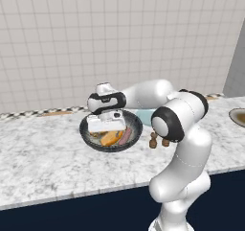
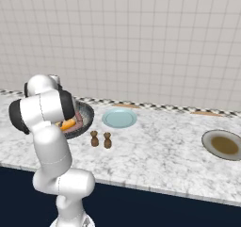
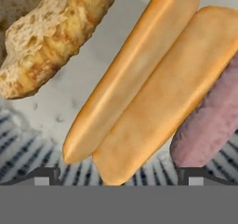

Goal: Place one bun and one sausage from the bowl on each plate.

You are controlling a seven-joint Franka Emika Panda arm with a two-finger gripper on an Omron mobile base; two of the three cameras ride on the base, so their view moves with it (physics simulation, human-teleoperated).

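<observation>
A: Hand view first: what sits between the fingers?

B: Going left to right, a torn, crusty golden bun (image 3: 44,46) at ten o'clock, then a long split orange-tan hot-dog bun (image 3: 148,88) running through the middle, then a pinkish-brown sausage (image 3: 211,121) at four o'clock. All lie in the large round bowl with the dark ribbed rim and speckled pale grey inside (image 3: 28,153). The two-finger gripper (image 3: 118,176) hangs just above, its dark tips spread wide and straddling the near end of the long bun, holding nothing.

A: So which step?

B: I judge it the first pick; both plates look bare. The next move calls for a straight descent, then closing across the long bun without catching the sausage that lies against it.

A: And in the left base view?

B: The bowl (image 1: 91,140) sits under the hand.

A: What is around it in the right base view?

B: Right of the bowl stand two small brown shakers (image 2: 101,139) at about five o'clock from it, the small round pale blue plate (image 2: 119,118) at three o'clock, and the brownish-rimmed round plate (image 2: 224,145) well apart, far right. The shakers stand near the carry path to the blue plate, so the bun should travel high.
</observation>
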